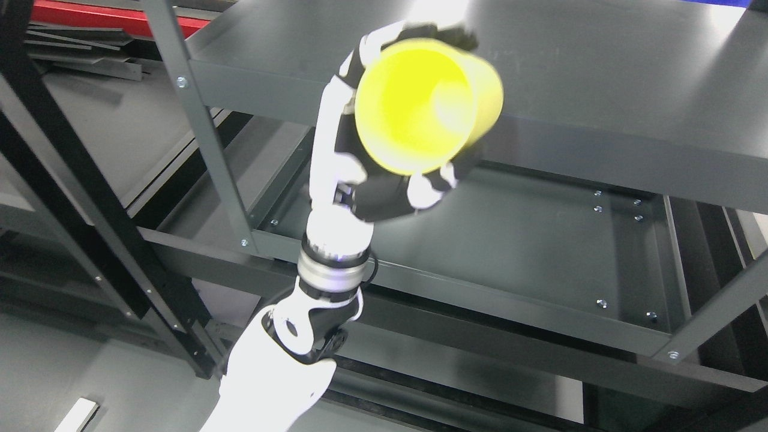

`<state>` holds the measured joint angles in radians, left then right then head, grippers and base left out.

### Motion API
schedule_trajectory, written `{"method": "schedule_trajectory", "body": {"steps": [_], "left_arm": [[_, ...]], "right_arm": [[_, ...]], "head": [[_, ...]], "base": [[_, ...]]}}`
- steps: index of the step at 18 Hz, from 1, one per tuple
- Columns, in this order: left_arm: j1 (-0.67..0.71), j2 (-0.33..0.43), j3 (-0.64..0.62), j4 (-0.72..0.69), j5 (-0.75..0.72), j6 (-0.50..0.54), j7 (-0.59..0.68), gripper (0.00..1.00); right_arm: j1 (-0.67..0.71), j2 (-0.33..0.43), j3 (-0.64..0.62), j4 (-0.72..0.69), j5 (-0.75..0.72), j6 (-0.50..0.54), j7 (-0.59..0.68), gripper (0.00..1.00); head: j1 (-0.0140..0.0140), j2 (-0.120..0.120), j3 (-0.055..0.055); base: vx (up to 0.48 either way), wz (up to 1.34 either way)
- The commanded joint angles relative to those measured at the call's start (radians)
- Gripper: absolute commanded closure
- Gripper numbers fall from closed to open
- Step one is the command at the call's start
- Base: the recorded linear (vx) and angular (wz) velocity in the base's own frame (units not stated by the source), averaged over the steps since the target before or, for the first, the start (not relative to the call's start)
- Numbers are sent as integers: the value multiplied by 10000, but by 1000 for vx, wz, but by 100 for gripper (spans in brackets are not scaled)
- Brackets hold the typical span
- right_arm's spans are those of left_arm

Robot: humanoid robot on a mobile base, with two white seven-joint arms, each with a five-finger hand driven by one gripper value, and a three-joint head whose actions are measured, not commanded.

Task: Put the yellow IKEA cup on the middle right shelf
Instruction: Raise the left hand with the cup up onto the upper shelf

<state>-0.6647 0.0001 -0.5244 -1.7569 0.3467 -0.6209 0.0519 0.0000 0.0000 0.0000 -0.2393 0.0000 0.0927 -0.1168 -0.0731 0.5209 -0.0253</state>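
A bright yellow cup (423, 105) is held up in my left hand (390, 126), whose arm rises from the bottom edge left of the middle. The cup lies tilted on its side, its open mouth turned toward the camera. White and black fingers (429, 189) wrap around its rim and wall. The cup hangs in front of the edge of the upper dark grey shelf (600, 78). Below and behind it lies the lower shelf tray (528, 246) of the same rack. My right hand does not show.
A grey upright post (207, 138) of the rack stands just left of my arm, and a black diagonal frame (90, 198) crosses further left. Another post (717, 312) rises at the lower right. Red and dark metal bars (90, 36) lie at the top left.
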Motion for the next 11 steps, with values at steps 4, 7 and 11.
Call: {"method": "schedule_trajectory", "body": {"steps": [4, 7, 11], "left_arm": [[-2798, 174, -937, -118, 1115, 2629, 2237, 100], [-3323, 174, -1412, -102, 1946, 4451, 3481, 100], [-3385, 174, -1352, -11, 1948, 6404, 4327, 100]], "right_arm": [[138, -175, 169, 0, -245, 8, 3, 1], [138, -175, 169, 0, -245, 8, 3, 1], [138, -175, 169, 0, -245, 8, 3, 1]], "head": [[0, 0, 0], [0, 0, 0], [0, -1, 0]], "base": [[44, -105], [36, -56], [18, -29]]}}
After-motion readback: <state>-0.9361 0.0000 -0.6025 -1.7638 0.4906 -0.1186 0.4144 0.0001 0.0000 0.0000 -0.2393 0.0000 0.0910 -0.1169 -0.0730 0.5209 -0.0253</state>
